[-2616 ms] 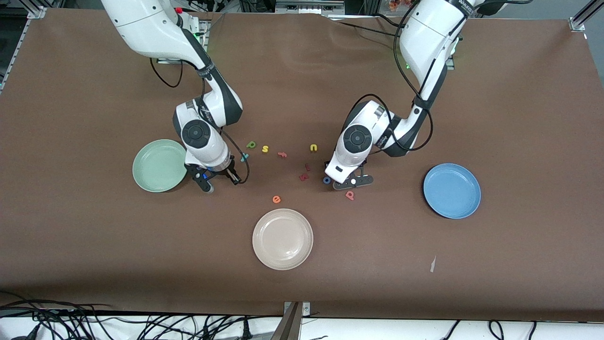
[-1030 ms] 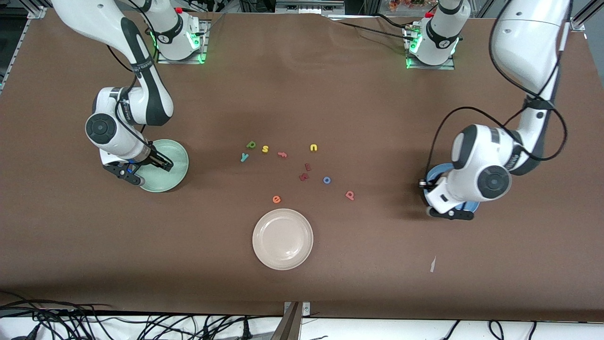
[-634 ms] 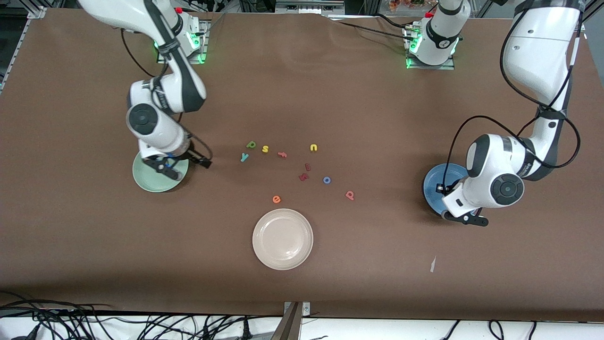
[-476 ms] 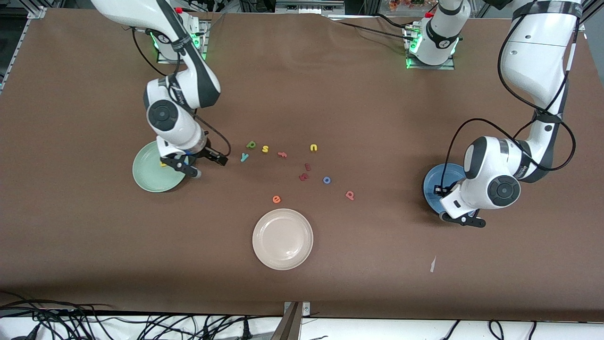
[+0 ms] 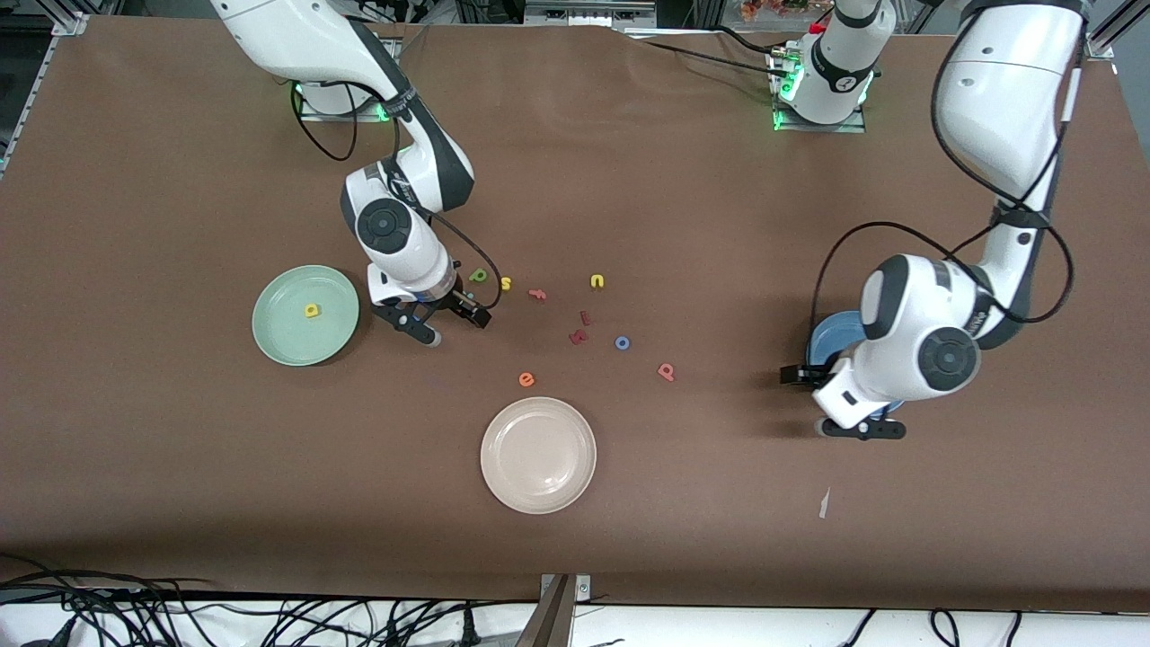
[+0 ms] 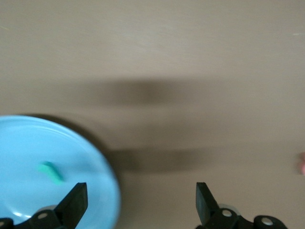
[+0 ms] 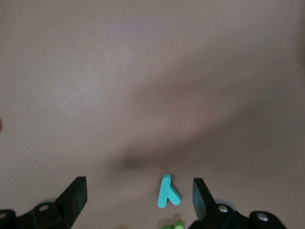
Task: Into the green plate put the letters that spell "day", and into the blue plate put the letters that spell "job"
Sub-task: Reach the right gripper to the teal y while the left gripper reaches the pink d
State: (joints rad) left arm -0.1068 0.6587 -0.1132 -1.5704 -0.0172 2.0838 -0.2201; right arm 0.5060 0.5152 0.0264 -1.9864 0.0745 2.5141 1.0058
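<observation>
Hovering open, right tool over teal "y", left tool open by blue plate.

1 letter lies in the green plate.

Mostly hidden under the left arm: blue plate. Cut off at the right wrist view's edge: perhaps the dark green letter.

Left gripper (right gripper too) agape
</observation>
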